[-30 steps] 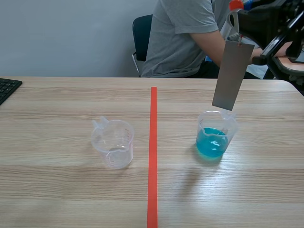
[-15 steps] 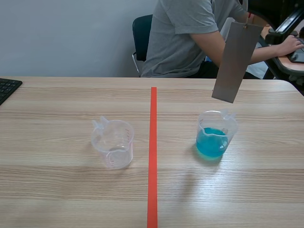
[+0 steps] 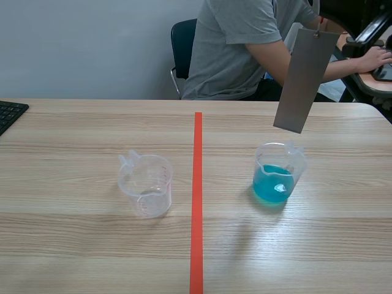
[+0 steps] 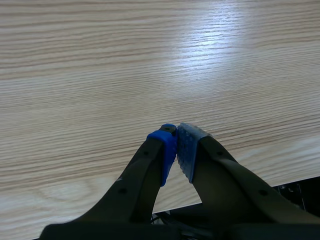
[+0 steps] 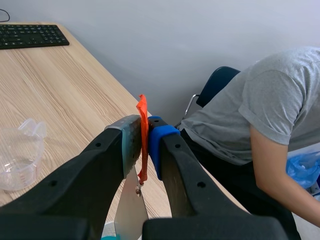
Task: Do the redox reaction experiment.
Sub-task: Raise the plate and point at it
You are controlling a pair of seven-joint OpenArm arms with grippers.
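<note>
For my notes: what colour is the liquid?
Blue; the liquid shows best in scene view.

Metal strip (image 3: 304, 79) above filled beaker (image 3: 278, 174)

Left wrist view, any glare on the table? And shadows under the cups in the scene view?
Left wrist view: yes, a bright glare patch on the table. Scene view: soft shadows under the empty cup and the blue-liquid cup; the metal strip shows no glare.

Left claw (image 4: 176, 147) and right claw (image 5: 144, 134) share thick black fingers (image 4: 137, 182) with small round holes, tipped by dotted blue and grey pads (image 4: 165, 150)
</note>
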